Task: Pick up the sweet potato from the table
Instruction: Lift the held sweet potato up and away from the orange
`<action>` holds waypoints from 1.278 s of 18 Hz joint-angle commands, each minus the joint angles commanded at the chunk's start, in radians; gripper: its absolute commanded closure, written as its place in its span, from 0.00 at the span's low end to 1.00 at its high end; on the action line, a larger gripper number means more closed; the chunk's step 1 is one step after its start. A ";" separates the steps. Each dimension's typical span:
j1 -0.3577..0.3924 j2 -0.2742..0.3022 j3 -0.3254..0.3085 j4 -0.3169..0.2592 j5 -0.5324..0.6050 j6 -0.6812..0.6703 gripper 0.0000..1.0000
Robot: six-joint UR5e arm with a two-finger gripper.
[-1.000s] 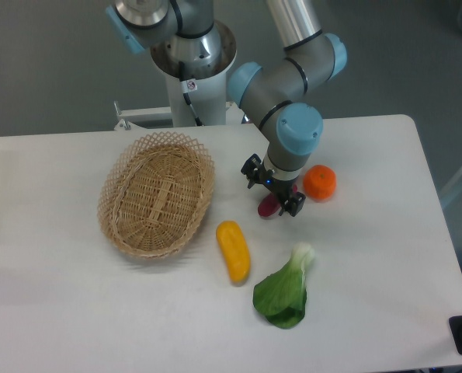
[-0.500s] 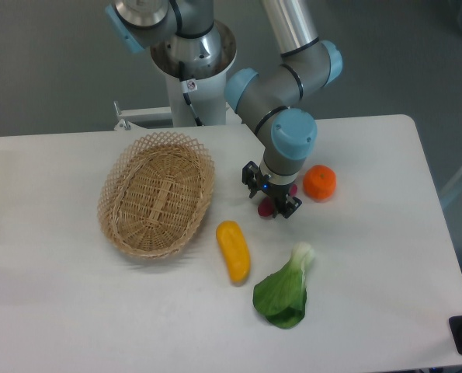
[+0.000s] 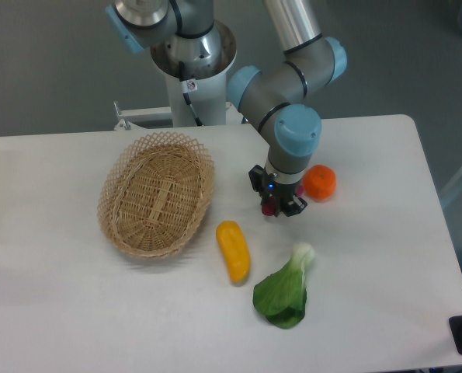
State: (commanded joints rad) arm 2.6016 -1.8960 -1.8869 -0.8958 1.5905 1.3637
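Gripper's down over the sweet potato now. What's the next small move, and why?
Probably a short, straight lift. The gripper looks closed around the sweet potato, of which only a sliver of magenta shows between the fingers, low over the table. Rising vertically should also keep it clear of the orange fruit close beside it. If the grip is not firm, close fully first.

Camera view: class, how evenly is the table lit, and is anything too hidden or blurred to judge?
Camera view: soft, even light on the table, with faint shadows and no glare; focus is sharp overall; the sweet potato shows only as a magenta sliver under the hand, so the grip is unclear.
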 joint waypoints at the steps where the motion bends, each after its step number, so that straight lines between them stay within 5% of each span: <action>1: 0.000 0.000 0.018 -0.002 0.008 0.002 0.82; 17: 0.017 -0.107 0.425 -0.245 -0.035 -0.008 0.85; 23: 0.028 -0.159 0.542 -0.265 -0.053 -0.003 0.84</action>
State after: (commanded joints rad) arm 2.6292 -2.0555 -1.3454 -1.1612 1.5370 1.3606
